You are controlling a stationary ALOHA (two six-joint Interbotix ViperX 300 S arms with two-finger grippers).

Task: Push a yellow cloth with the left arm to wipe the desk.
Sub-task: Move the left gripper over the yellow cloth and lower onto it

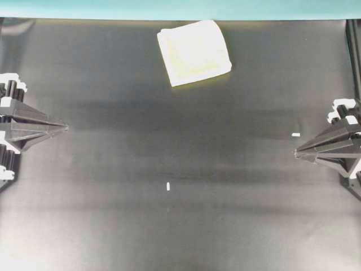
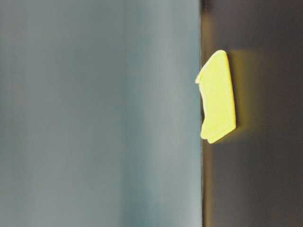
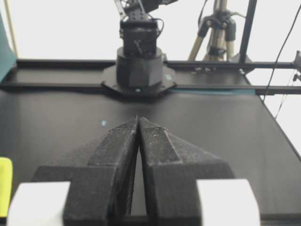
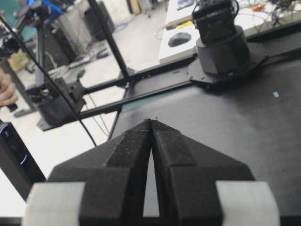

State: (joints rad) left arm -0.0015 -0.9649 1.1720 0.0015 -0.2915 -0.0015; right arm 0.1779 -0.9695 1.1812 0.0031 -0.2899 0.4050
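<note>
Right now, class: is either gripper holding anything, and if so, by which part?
Nothing is held. The left gripper and right gripper are both shut on nothing, and the yellow cloth lies alone on the desk, far from both.

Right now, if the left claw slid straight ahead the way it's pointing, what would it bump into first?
Probably nothing nearby. The left claw points across bare desk toward the right claw on the far side. The yellow cloth sits off to the side of that line, so it would be missed.

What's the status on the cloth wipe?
Left gripper shut, empty. Right gripper shut, empty. Yellow cloth untouched by the desk's teal edge. Path clear.
</note>
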